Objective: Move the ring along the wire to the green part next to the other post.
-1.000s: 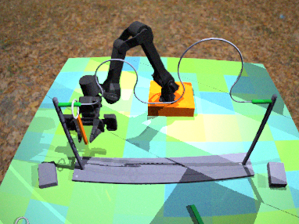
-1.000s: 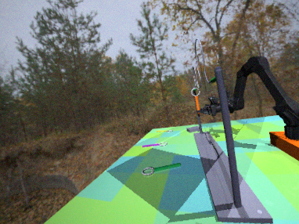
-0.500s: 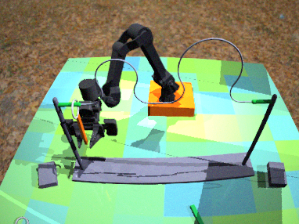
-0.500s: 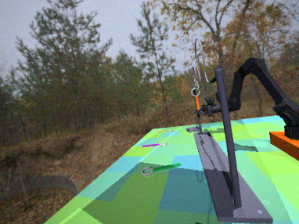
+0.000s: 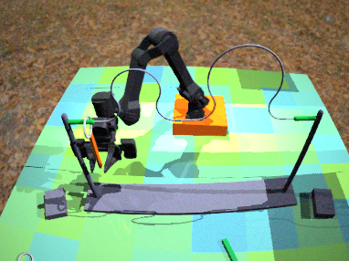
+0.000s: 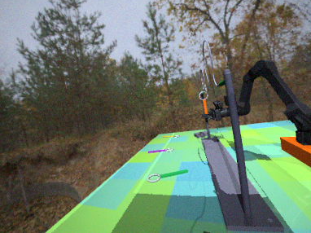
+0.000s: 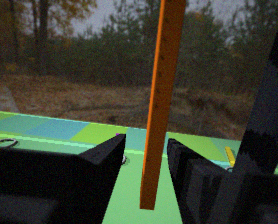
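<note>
The ring point(image 5: 84, 128) point(image 6: 199, 95) hangs around the left green part point(image 5: 75, 121) beside the left post point(image 5: 79, 155) point(image 7: 255, 120). Its orange handle point(image 5: 96, 151) point(image 6: 205, 107) point(image 7: 160, 100) points down. My gripper point(image 5: 100, 169) point(image 6: 204, 116) point(image 7: 146, 141) is partly open. In the wrist view the lower handle shows between the fingertips, with a gap on each side. The grey wire point(image 5: 248, 45) runs in curves to the right green part point(image 5: 305, 118) point(image 6: 221, 83) at the right post point(image 5: 303, 155) point(image 6: 237, 147).
The posts stand on a long grey base point(image 5: 183, 198). Grey blocks point(image 5: 56, 203) point(image 5: 323, 203) lie beyond both its ends. Loose rings with green point(image 6: 175, 173), purple point(image 6: 156, 151) and yellow point(image 7: 229, 155) handles lie on the table. The arm stands on an orange block point(image 5: 199, 128).
</note>
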You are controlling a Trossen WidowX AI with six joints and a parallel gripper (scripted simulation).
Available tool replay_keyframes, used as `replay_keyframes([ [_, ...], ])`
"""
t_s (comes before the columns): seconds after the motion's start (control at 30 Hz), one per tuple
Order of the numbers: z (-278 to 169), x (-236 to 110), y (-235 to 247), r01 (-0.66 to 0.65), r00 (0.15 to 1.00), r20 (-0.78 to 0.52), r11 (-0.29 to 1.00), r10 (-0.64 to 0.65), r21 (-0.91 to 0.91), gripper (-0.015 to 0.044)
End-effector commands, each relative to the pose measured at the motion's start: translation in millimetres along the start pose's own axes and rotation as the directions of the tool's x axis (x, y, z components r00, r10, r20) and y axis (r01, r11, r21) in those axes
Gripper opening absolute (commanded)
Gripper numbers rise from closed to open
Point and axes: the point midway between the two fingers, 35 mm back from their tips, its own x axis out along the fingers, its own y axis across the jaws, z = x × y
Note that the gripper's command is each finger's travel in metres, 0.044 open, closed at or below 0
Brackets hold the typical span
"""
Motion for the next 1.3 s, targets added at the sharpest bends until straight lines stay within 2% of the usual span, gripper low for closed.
replay_keyframes([
  [0.0, 2, 1, -1, 0.004, 1.0, 0.004, 1.0, -0.004, -0.002, 0.016],
  [0.33, 2, 1, -1, 0.004, 1.0, 0.004, 1.0, -0.004, -0.002, 0.016],
  [0.5, 0, 0, 0, 0.0, 1.0, 0.0, 1.0, 0.0, 0.0, 0.0029],
  [0.57, 0, 0, 0, 0.0, 1.0, 0.0, 1.0, 0.0, 0.0, 0.0015],
  [0.77, 0, 0, 0, 0.0, 1.0, 0.0, 1.0, 0.0, 0.0, -0.0142],
  [1.27, 16, 0, 0, 0.003, 1.0, 0.001, 1.0, -0.003, -0.003, -0.015],
])
